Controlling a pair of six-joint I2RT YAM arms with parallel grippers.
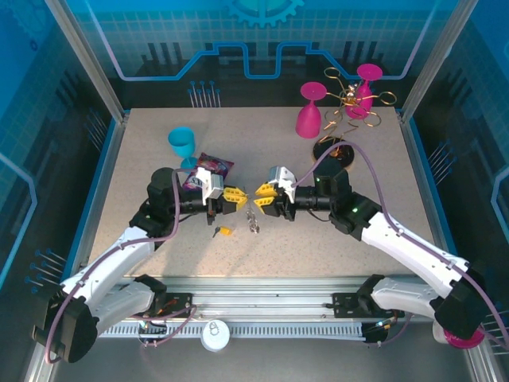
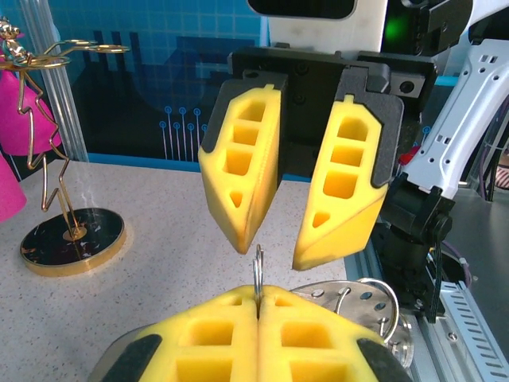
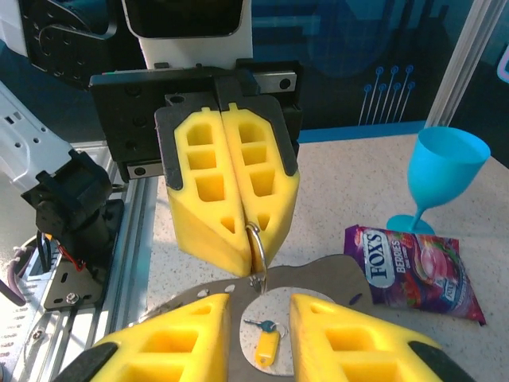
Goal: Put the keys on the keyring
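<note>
1. The keyring (image 2: 258, 269), a thin metal ring with silvery metal hanging from it, was held on edge above the worktop (image 1: 302, 247). It was pinched between the two closed yellow fingers of the left gripper (image 1: 238, 196), and its free arc jutted out past the fingertips.
2. The right gripper (image 1: 259, 193) met the left one tip to tip at the middle of the worktop. Its jaws were moderately apart and held nothing. The ring's free arc sat just in front of the gap between its two fingertips, and whether it touched either finger could not be told.
3. One yellow-headed key (image 1: 226, 231) lay flat on the worktop, below the two grippers and toward the near edge. In the right wrist view a small blue-green speck sat just beside it, too small to make out.
4. The silvery metal hung from the keyring, under the gap between the grippers. Its shape was unclear.
5. One blue goblet (image 1: 181, 143) stood upright at the rear left, with one sweets packet (image 1: 210, 169) just beside it, next to the left arm.
6. Two pink goblets were at the rear right. One (image 1: 309, 115) stood bowl-down on the worktop, and the other (image 1: 367, 79) sat among the wires of the one gold wire rack (image 1: 350, 102).
</note>
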